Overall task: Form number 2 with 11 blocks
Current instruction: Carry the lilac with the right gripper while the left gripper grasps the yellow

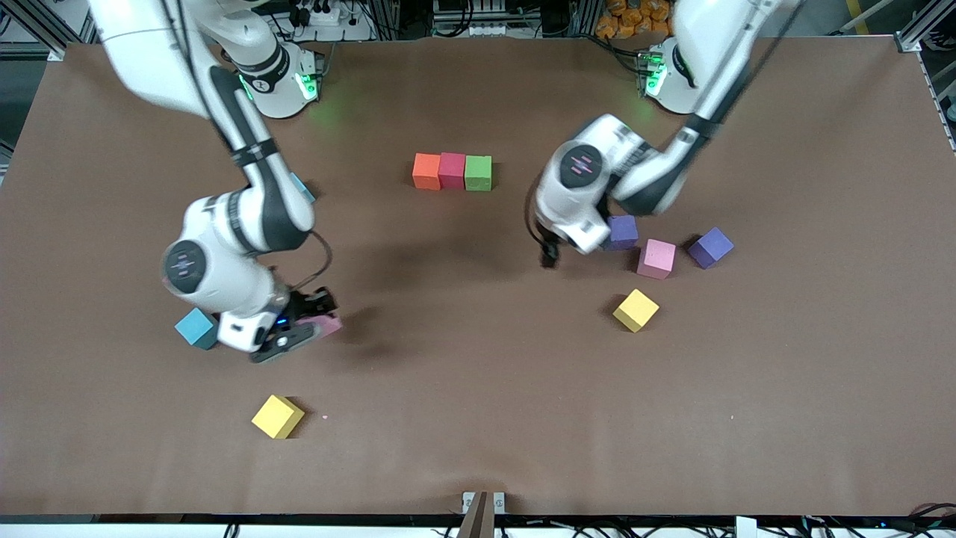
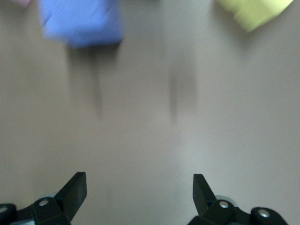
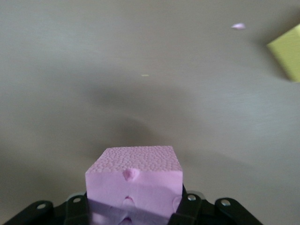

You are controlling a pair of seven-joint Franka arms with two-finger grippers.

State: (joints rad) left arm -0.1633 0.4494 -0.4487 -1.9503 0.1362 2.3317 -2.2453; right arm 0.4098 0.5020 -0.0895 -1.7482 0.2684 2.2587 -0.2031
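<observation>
Three small matte foam cubes, orange (image 1: 426, 171), red (image 1: 452, 169) and green (image 1: 478, 172), sit touching in a row. Loose around them: two purple cubes (image 1: 710, 247), a pink one (image 1: 656, 258), two yellow (image 1: 635, 310), two light blue (image 1: 196, 328). Another pink cube (image 3: 134, 183) is off the desk, clamped between jaws.

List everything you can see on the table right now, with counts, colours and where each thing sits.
Row of blocks: three, orange, red, green, touching, mid-table toward the robot bases.
Purple blocks: two, toward the left arm's end.
Pink block: one, between the purple ones, slightly nearer the camera.
Yellow blocks: two, one nearer the camera than the pink block, one nearest the camera.
Blue blocks: two, one beside the right gripper, one mostly hidden by the right arm.
Held pink block: one, in the right gripper.
Table: brown.
Left gripper: open, beside a purple block.
Right gripper: shut on the held pink block.
</observation>
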